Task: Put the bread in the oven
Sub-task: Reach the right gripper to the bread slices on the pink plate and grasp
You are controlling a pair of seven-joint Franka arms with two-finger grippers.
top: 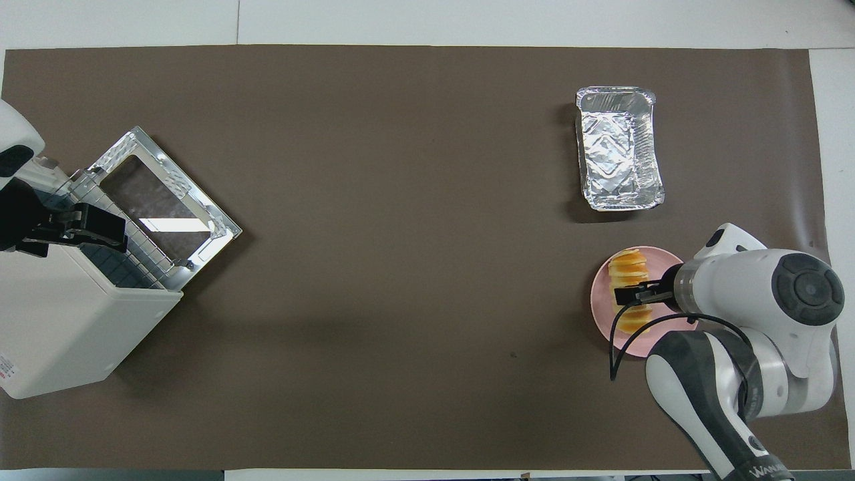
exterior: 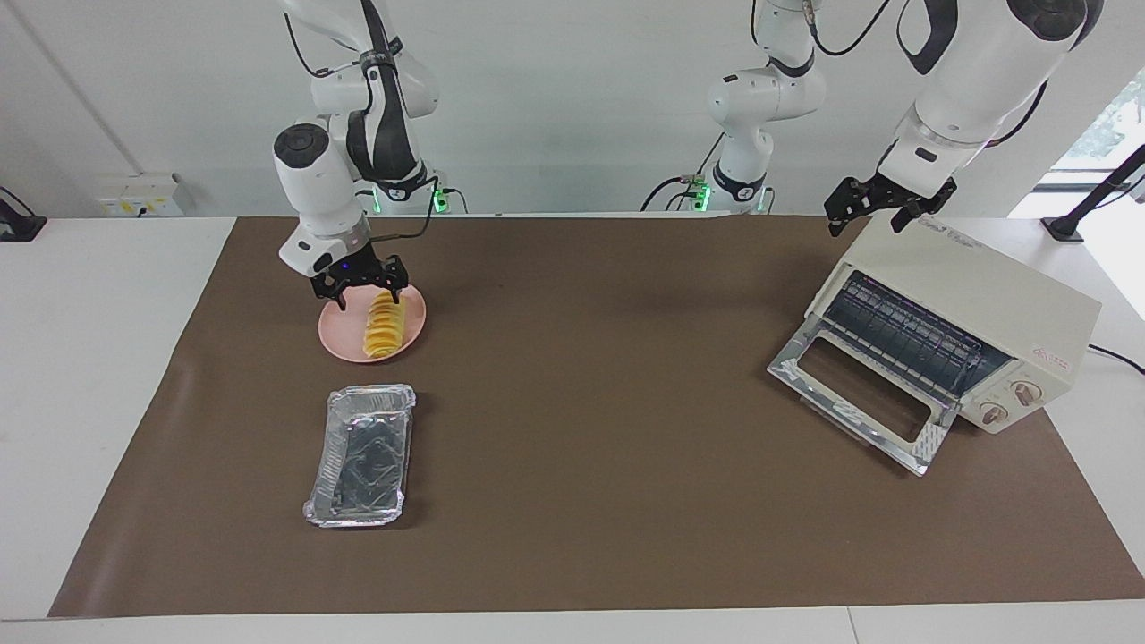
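Jaws spread apart on the right gripper (exterior: 360, 288), which hangs low over the round pink plate (exterior: 338, 341) toward the right arm's end of the bench, its black fingers (exterior: 391, 277) over the middle of the small golden, ridged bread loaf (exterior: 385, 326); whether they touch the crust I cannot tell. From overhead the same gripper (top: 634, 294) covers the middle of the bread (top: 628, 264), which lies lengthwise on the pink plate (top: 601, 314), its two ends showing either side of the black fingers. Farther from the robots than the plate, and just apart from it, sits the rectangular silver foil tray (exterior: 362, 453), nothing in it, seen from above as a crinkled shiny rectangle (top: 619, 148). Across the wide brown mat (exterior: 590, 429) that covers the white bench (exterior: 98, 358), well apart from plate and tray, stands the boxy cream-white toaster oven (exterior: 966, 295) at the left arm's end, turned at an angle, its glass-windowed door (exterior: 863, 398) dropped fully open onto the mat and its wire rack (exterior: 903, 335) showing inside, two round knobs on the front panel. Over the oven's top edge waits the left gripper (exterior: 881, 207), jaws parted and holding nothing; overhead it shows as a dark shape (top: 73, 227) above the oven (top: 60, 321).
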